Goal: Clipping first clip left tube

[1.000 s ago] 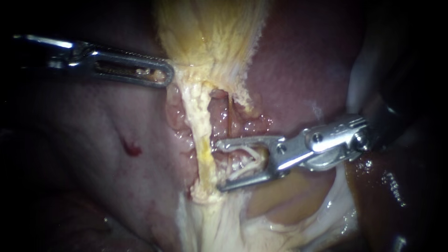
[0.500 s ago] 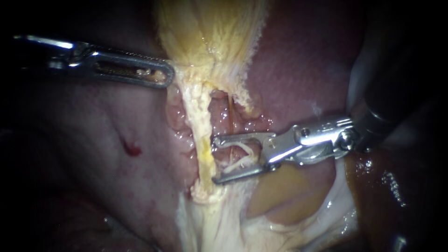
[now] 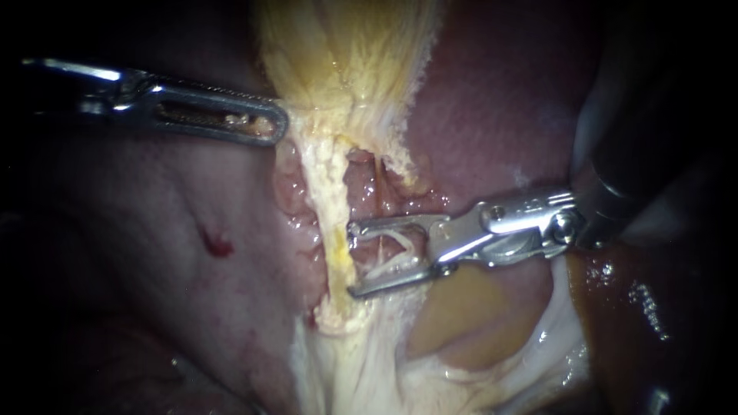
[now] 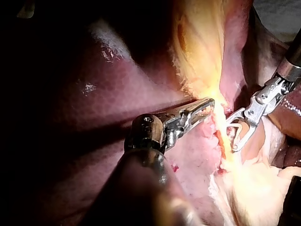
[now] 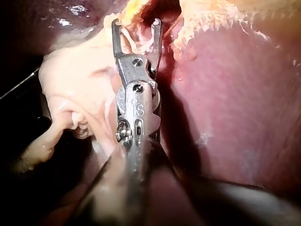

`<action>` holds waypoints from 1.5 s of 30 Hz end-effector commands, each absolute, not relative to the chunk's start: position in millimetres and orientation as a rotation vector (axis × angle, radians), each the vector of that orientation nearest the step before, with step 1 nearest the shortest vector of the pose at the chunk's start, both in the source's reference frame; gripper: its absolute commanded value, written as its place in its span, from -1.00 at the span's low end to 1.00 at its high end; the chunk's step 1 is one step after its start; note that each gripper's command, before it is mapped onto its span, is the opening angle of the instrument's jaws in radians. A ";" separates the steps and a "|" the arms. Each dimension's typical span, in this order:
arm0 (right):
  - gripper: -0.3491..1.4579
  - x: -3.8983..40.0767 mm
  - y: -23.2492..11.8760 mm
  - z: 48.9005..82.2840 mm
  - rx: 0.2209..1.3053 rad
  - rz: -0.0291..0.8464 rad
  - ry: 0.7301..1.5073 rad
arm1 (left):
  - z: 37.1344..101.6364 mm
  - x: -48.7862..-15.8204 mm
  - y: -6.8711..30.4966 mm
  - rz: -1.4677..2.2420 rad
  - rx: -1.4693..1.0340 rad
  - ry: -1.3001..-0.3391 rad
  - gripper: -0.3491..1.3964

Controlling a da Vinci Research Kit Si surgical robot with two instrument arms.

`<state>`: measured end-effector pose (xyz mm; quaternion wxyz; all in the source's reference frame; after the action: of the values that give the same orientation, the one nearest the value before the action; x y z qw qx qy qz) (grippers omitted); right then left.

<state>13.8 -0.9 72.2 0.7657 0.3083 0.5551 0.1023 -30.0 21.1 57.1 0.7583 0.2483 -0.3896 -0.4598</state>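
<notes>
R instrument (image 3: 352,260): jaws spread, pale clip (image 3: 388,267) seated between them. Jaw tips sit just against the left tube (image 3: 327,200), a yellow-white strand. Can't tell if the tips pass around it. A thin reddish tube (image 3: 379,180) runs behind the spread jaws, partly hidden. In the R wrist view the tissue ahead of the tips is cut off. L instrument (image 3: 277,123): jaws pressed together, pinching the gallbladder (image 3: 346,54) edge; bite depth unclear. Liver (image 3: 492,115) lies behind; both shafts fade into dark.
</notes>
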 end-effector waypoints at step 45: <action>-0.07 20.5 -4.0 70.4 0.795 0.107 1.361 | 57.4 -30.6 21.6 -1.010 0.543 -0.847 -1.00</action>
<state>20.5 -4.1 70.3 0.7029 0.3577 0.6129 0.0484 -30.5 21.6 57.4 0.7567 0.2484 -0.3881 -0.4638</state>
